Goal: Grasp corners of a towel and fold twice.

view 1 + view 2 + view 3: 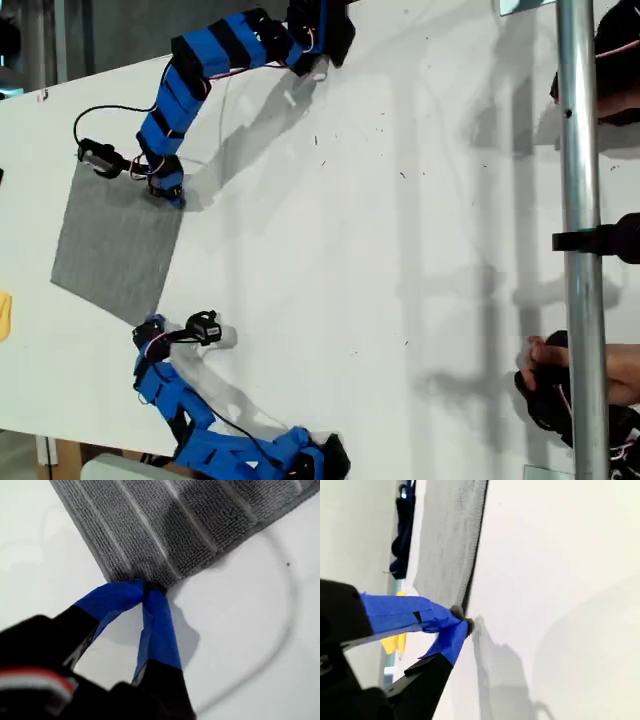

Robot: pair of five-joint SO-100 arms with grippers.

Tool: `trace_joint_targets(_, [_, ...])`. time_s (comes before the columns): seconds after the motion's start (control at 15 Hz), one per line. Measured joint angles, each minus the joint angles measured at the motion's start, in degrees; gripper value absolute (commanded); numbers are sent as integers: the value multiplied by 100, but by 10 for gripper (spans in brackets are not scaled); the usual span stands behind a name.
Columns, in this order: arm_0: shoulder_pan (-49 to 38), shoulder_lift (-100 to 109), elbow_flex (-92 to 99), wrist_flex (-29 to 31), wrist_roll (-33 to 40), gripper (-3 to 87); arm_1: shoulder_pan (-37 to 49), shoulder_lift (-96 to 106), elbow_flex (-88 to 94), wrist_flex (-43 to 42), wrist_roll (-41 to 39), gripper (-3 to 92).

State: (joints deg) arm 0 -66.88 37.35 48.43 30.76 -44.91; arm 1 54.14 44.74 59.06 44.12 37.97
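Grey towel flat on white counter, at the exterior view's left; both my tools pinched on its corners.

My first tool: blue-taped fingers closed on one towel corner, ribbed lines running away from the tips; my second tool: closed on another corner, cloth edge seen side-on; small yellow thing just past the towel at the exterior view's left edge; a person's hand at that view's lower right, well apart.
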Motion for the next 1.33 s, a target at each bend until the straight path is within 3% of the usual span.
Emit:
trace_joint_targets(0.2, [114,492,0,158,229,-25,-185,536,527,272,-53,-3])
trace_joint_targets(0.4, [114,624,0,-79,536,-25,-396,1494,1283,-466,-62,-3])
trace_joint_targets(0.73, [0,-70,0,-387,404,-18,-729,2303,1441,-668,-62,-3])
trace_joint_targets(1.13, [-88,-105,0,510,44,-4,-870,3006,1916,-668,-62,-3])
trace_joint_targets(1.33, [-26,88,-9,1600,53,-4,-870,3331,2259,-703,-62,-3])
